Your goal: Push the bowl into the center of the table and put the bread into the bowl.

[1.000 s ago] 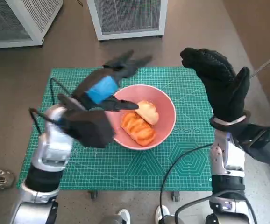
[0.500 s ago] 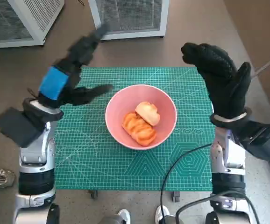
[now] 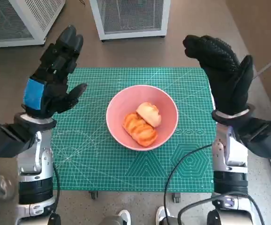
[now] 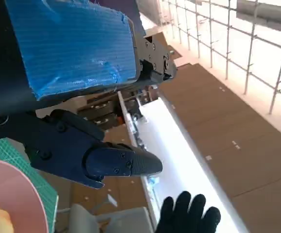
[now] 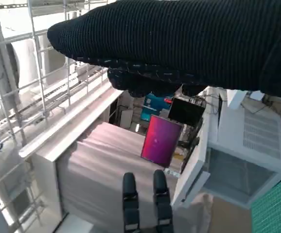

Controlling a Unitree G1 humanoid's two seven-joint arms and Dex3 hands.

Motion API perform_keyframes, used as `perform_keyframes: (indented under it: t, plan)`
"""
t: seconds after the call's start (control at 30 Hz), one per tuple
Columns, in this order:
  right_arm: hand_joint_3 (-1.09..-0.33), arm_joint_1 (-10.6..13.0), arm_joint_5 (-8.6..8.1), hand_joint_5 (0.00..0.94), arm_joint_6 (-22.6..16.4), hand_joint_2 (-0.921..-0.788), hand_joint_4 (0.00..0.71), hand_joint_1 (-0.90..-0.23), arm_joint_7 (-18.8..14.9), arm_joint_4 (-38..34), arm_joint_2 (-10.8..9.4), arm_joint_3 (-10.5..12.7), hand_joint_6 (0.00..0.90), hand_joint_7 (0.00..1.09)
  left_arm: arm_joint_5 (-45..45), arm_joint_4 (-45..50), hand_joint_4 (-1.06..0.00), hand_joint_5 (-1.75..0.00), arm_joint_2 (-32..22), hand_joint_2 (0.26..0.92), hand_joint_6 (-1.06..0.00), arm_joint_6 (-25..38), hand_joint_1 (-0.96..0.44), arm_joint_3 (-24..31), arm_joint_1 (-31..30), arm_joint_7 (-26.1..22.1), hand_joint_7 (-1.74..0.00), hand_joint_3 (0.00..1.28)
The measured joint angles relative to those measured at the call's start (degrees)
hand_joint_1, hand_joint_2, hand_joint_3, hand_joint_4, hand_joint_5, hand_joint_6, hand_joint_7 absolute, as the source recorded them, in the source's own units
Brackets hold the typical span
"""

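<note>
Showing both bread pieces [image 3: 141, 124] inside the pink bowl [image 3: 168, 101], the head view has the left hand [image 3: 52, 79] and right hand [image 3: 222, 75] raised, fingers spread, empty; the left wrist view crops the bowl.

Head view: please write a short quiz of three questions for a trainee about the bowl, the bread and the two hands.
1. True or false: the bread lies inside the pink bowl.
2. What does the left hand hold? A) the bowl B) bread C) nothing
3. Fill in: the bowl stands on a green cutting ____.

Key:
1. True.
2. C. The left hand and the right hand are both raised beside the bowl, fingers apart, holding nothing.
3. mat
</note>
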State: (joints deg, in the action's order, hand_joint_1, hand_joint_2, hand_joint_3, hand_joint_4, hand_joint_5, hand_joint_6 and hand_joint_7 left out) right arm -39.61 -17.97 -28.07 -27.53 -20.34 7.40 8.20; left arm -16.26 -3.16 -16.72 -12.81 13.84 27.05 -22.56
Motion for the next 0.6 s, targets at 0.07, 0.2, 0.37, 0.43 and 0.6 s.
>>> perform_keyframes:
  t: [0.07, 0.2, 0.37, 0.43, 0.6]
  plan:
    - [-0.701, -0.01, 0.19, 0.007, -0.05, -0.921, 0.202, -0.64, 0.13, 0.0, -0.04, -0.13, 0.024, 0.4, 0.0, 0.02, -0.18, -0.03, 0.01, 0.921, -0.26, -0.87, -0.65, -0.1, -0.26, -0.01, -0.03, 0.33]
    - [-0.703, -0.09, 0.31, 0.006, -0.27, -0.921, 0.202, -0.636, 0.51, -0.1, -0.14, -0.27, 0.021, 0.41, 0.03, 0.02, -0.18, -0.03, 0.11, 0.921, -0.26, -2.14, -0.65, -0.32, -0.47, -0.01, -0.03, 0.34]
    - [-0.704, -0.35, 0.34, 0.005, -0.56, -0.921, 0.202, -0.634, 0.6, -0.28, -0.2, -0.52, 0.017, 0.41, 0.07, -0.04, -0.19, -0.02, 0.12, 0.921, -0.26, -2.99, -0.66, -0.83, -0.42, -0.26, -0.03, 0.35]
    - [-0.705, -0.46, 0.34, 0.005, -0.64, -0.921, 0.202, -0.633, 0.6, -0.29, -0.2, -0.61, 0.016, 0.42, 0.04, -0.15, -0.19, -0.02, 0.11, 0.921, -0.26, -2.99, -0.67, -1.06, -0.38, -0.56, -0.03, 0.35]
    - [-0.704, -0.69, 0.4, 0.005, -0.77, -0.921, 0.202, -0.636, 0.59, -0.32, -0.19, -0.93, 0.013, 0.42, -0.09, -0.62, -0.19, -0.02, 0.09, 0.921, -0.27, -2.99, -0.67, -1.58, -0.18, -1.3, -0.03, 0.35]
